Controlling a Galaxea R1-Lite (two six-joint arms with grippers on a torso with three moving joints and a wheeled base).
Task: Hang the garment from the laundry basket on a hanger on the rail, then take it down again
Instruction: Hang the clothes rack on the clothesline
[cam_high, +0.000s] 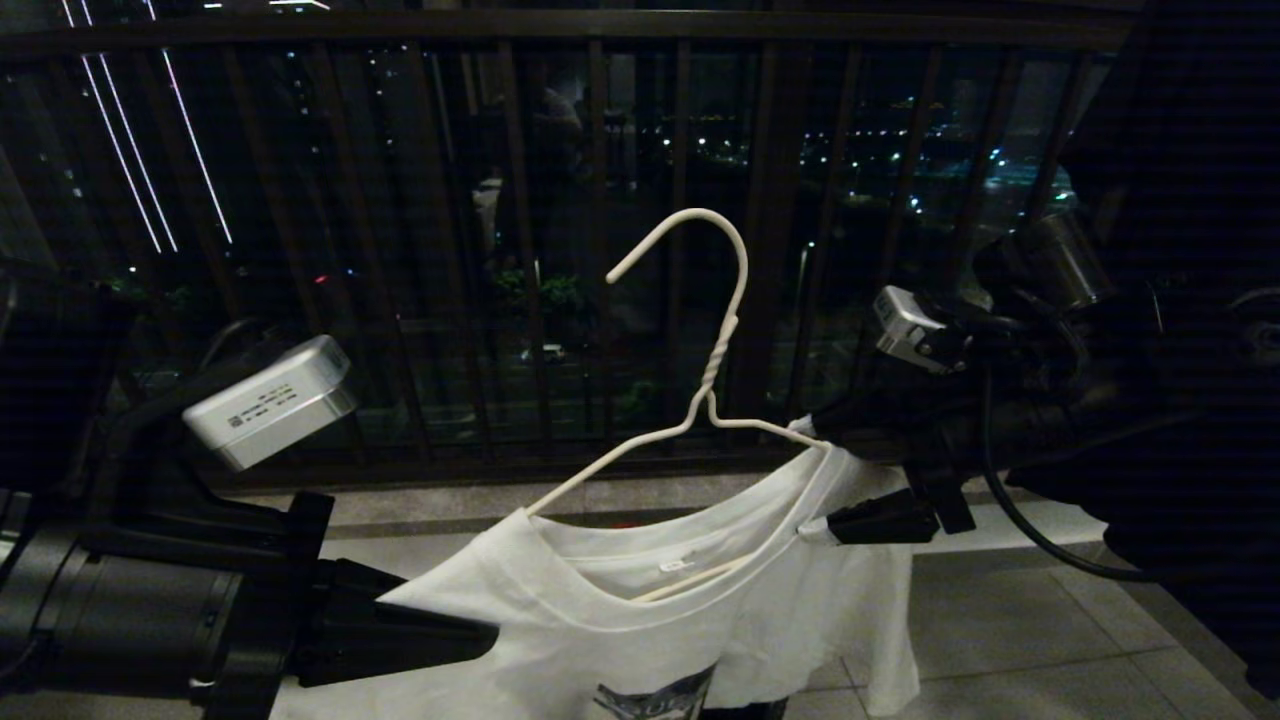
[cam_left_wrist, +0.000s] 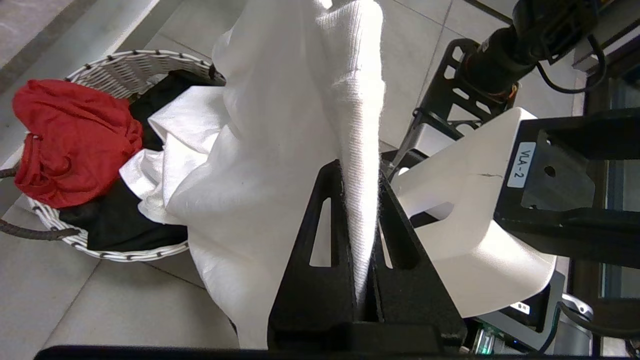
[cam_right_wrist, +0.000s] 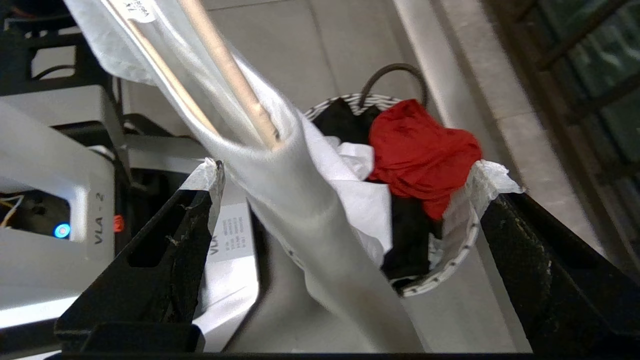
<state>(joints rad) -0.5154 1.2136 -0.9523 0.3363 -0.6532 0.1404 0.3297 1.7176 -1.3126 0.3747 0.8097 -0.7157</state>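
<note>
I stood at a dark balcony railing (cam_high: 600, 150) at night, both arms raised in front of me. My left fingers (cam_left_wrist: 361, 200) were pressed tightly together on a fold of the shirt (cam_high: 640, 620), gripping it at the shoulder on my left. The shirt was white, with part of a dark chest graphic showing at the bottom of my head view. A thin white wire hanger (cam_high: 700, 390) sat partly inside its collar, hook pointing up and free in the air. One hanger arm ran down under the cloth toward my left; the other reached toward my right fingers (cam_high: 815, 480). Those fingers stood wide apart, one above and one below the shirt's other shoulder, holding nothing. The sleeve with the hanger arm inside passed through the gap between them. Below, on the tiled floor (cam_left_wrist: 75, 310), the basket (cam_left_wrist: 125, 70) held a red cloth (cam_left_wrist: 70, 140), a black garment (cam_left_wrist: 120, 225) and the shirt's lower end.
</note>
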